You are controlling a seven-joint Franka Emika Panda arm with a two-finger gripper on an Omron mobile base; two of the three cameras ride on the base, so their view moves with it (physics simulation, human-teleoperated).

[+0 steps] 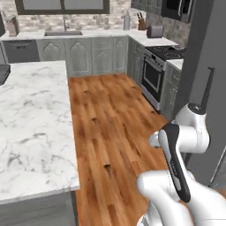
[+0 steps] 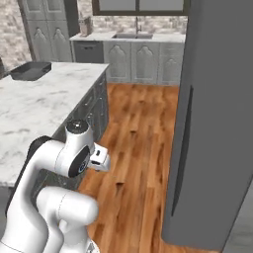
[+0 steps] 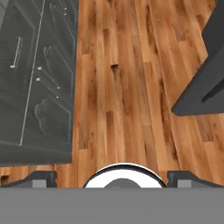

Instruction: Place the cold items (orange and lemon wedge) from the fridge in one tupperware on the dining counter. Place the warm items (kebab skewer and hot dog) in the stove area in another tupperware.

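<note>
Standing by the open fridge point(image 2: 212, 123) with your gripper point(image 3: 112, 178) spread wide and holding nothing, you needed to get round its door to the inside, while the dark tupperware point(image 2: 30, 71) waited at the dining counter's point(image 2: 39, 106) far corner.

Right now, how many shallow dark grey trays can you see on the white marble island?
1. The shallow dark grey rectangular tray sits at the far corner of the white marble-topped island. Another may lie outside the pictures.
</note>
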